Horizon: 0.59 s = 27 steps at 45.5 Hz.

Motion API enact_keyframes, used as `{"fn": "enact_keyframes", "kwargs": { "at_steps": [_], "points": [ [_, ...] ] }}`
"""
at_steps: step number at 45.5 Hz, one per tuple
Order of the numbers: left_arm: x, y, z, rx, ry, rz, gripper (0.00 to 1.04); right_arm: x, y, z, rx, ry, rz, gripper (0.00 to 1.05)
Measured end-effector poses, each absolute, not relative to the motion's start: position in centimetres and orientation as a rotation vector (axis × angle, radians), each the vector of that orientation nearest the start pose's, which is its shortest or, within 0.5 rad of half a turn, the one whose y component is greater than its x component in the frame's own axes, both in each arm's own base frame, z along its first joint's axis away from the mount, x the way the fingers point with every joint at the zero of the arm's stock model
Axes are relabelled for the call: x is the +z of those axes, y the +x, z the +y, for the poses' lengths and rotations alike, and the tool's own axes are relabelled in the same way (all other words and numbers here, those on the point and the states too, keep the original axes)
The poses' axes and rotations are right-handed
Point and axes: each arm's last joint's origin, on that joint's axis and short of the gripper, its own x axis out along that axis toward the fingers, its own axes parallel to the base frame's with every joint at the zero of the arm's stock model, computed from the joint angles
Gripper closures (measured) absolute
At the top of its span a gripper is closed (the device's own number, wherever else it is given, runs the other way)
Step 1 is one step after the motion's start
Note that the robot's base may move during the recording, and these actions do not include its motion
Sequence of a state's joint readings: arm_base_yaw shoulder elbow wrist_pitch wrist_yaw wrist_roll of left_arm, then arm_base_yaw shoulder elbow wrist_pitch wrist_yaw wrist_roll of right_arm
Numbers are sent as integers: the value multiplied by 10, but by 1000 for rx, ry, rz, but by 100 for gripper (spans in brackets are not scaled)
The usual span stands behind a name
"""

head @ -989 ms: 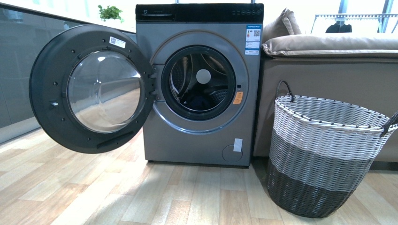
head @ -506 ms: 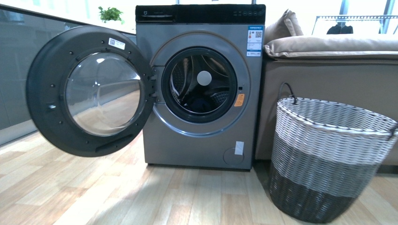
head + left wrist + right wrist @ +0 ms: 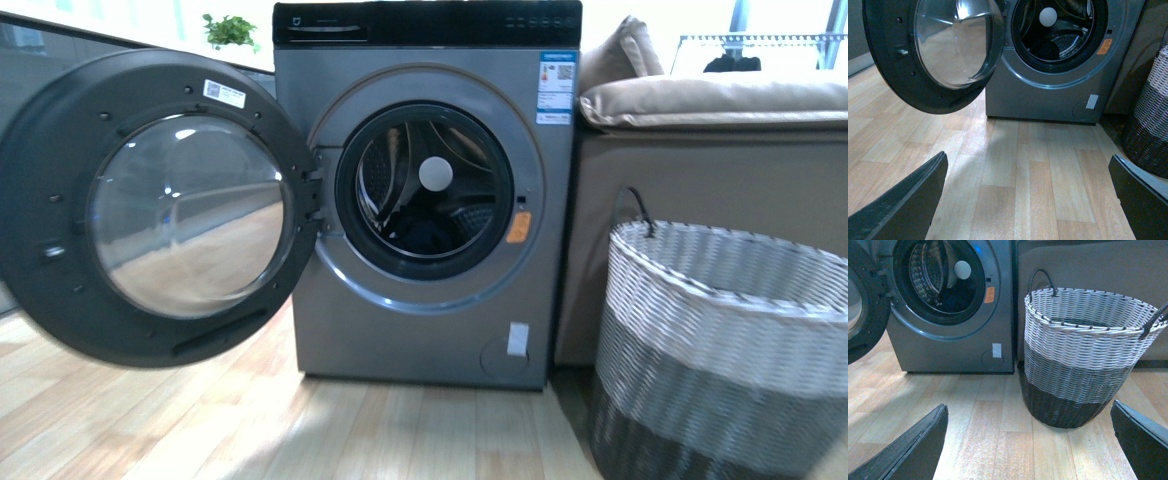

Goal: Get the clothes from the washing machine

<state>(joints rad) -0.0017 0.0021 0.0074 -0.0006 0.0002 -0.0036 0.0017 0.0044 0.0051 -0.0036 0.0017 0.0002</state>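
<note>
The grey washing machine (image 3: 400,330) stands ahead with its round door (image 3: 150,210) swung wide open to the left. Dark clothes (image 3: 425,235) lie low in the steel drum, dim in the shadow. Neither arm shows in the front view. In the left wrist view, my left gripper (image 3: 1027,156) is open over bare floor, well short of the washing machine (image 3: 1043,97) and the clothes (image 3: 1045,50). My right gripper (image 3: 1028,404) is open too and holds nothing, with the washing machine (image 3: 948,350) ahead of it.
A woven white, grey and black basket (image 3: 730,330) stands on the wooden floor right of the machine, also seen in the basket (image 3: 1083,355) of the right wrist view. A beige sofa (image 3: 700,170) sits behind it. The open door (image 3: 928,55) juts out over the floor.
The front view has come closer to the machine: the drum opening and door look larger, and the basket has slid toward the right and lower edge.
</note>
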Motion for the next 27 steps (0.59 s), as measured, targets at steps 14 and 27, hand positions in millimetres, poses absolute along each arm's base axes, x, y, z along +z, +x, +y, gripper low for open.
{"fn": "enact_keyframes", "kwargs": {
  "at_steps": [14, 27],
  "points": [
    [166, 97, 0, -2, -4, -4, 6, 165, 98, 0, -2, 0, 3, 8],
    [166, 97, 0, 2, -4, -5, 6, 165, 98, 0, 4, -1, 2, 8]
  ]
}}
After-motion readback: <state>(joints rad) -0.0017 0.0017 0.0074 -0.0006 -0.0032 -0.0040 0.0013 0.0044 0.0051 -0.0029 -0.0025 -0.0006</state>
